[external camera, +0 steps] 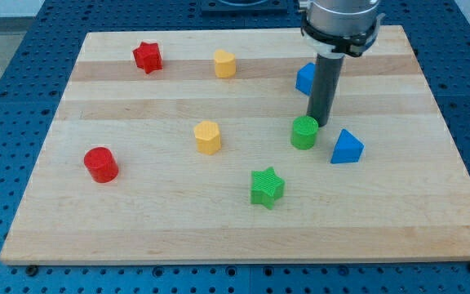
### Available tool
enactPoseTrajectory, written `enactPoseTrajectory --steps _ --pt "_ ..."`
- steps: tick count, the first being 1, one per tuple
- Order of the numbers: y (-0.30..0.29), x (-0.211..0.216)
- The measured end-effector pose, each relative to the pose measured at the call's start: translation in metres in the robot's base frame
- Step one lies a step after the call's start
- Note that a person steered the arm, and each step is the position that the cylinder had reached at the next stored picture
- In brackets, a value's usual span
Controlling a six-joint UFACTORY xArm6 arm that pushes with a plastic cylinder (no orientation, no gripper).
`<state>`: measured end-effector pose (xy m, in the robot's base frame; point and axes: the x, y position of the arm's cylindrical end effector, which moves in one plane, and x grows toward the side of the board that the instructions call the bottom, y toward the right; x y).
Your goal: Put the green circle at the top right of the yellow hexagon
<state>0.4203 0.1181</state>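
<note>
The green circle [304, 132] stands right of the board's middle. My tip [317, 123] sits at the circle's upper right edge, touching or nearly touching it. Two yellow blocks are in view: a yellow hexagon [207, 137] left of the green circle at about the same height, and another yellow block [224, 63] near the view's top, whose shape is harder to make out. The green circle lies well to the right of both.
A blue triangle [347, 148] lies just right of the green circle. A blue block [304, 78] is partly hidden behind the rod. A green star [267, 187] lies below, a red star [147, 57] at top left, a red circle [101, 164] at left. The wooden board [431, 229] ends near the view's edges.
</note>
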Motion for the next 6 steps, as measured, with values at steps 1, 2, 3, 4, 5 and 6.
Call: enactPoseTrajectory --steps 1,2,3,4,5,6 --pt "0.026 0.022" --pt "0.015 0.042" --pt "-0.034 0.026" --pt "-0.081 -0.013" --pt "-0.123 -0.029" --pt "-0.114 -0.023"
